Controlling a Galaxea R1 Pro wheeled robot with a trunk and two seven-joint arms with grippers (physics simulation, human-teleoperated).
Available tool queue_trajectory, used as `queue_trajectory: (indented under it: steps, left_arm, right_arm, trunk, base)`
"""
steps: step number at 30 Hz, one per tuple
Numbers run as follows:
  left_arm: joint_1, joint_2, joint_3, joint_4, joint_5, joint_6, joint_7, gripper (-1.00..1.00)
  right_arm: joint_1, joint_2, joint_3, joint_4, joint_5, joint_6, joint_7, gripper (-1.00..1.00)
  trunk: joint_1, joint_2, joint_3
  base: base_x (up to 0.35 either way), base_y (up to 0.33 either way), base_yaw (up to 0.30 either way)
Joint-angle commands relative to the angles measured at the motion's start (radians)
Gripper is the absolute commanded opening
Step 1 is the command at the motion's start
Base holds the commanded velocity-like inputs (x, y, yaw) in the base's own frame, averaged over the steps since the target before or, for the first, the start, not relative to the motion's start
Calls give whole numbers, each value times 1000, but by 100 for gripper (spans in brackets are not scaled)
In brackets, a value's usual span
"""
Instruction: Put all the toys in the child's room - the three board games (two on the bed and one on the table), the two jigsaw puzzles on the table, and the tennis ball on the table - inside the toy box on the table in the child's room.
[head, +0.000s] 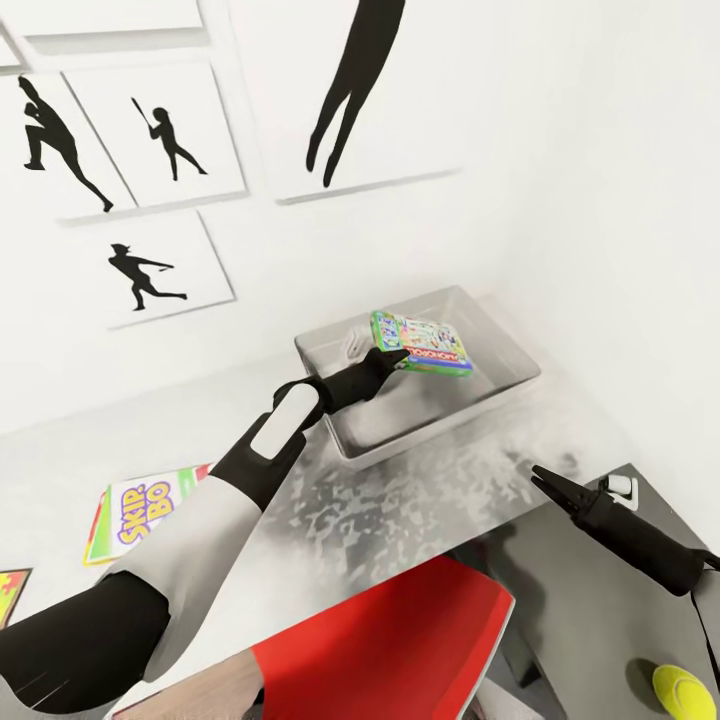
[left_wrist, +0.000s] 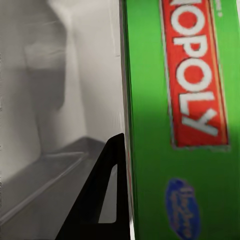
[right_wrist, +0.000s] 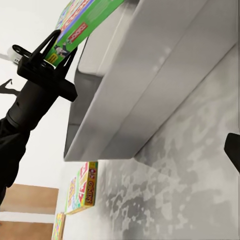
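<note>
My left gripper (head: 397, 357) is shut on the edge of the green-edged Monopoly board game (head: 425, 343) and holds it tilted above the light-grey toy box (head: 505, 385) on the white table (head: 420, 500). The left wrist view has the green lid (left_wrist: 185, 125) pressed against one black finger (left_wrist: 107, 200), with the bin's inside behind. A yellow-edged Skip-Bo game (head: 145, 515) lies flat on the table at left, and a jigsaw puzzle's corner (head: 12, 592) shows at the far left edge. The tennis ball (head: 685, 692) rests on the lower dark cabinet. My right gripper (head: 540, 478) hovers open, empty, near the toy box's front.
A red chair (head: 400, 640) stands close under the table's front edge. My right gripper's wrist (head: 590, 590) carries a small white camera (head: 622, 490). The wall with baseball-player pictures (head: 150, 270) rises right behind the table. From the right wrist, the toy box's sloping outer wall (right_wrist: 150, 90) looms close.
</note>
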Motion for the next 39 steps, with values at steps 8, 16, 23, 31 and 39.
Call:
queue_trajectory:
  steps: [8,16,23,31,39]
  left_arm:
    - [-2,0,0,0,9,3,2,-100]
    - [-2,0,0,0,10,3,2,-100]
    - [-3,0,0,-26,9,6,1,-100]
    - [-2,0,0,-55,9,9,1,-100]
    - [-3,0,-1,-58,9,10,1,-100]
  right_arm:
    - [0,0,-1,0,0,5,2,100]
    - [-1,1,-1,0,0,3,3,100]
    - [0,1,-1,0,0,0,3,100]
    - [0,1,0,0,0,-1,3,100]
    - [0,1,0,1,0,-2,3,100]
  trunk:
    - [0,-2,-14]
    - [0,-2,-28]
    - [0,-2,-39]
    - [0,-2,-52]
    - [0,-2,-65]
  base:
    - [0,0,0]
    - [0,0,0]
    - [0,0,0]
    - [0,0,0]
    - [0,0,0]
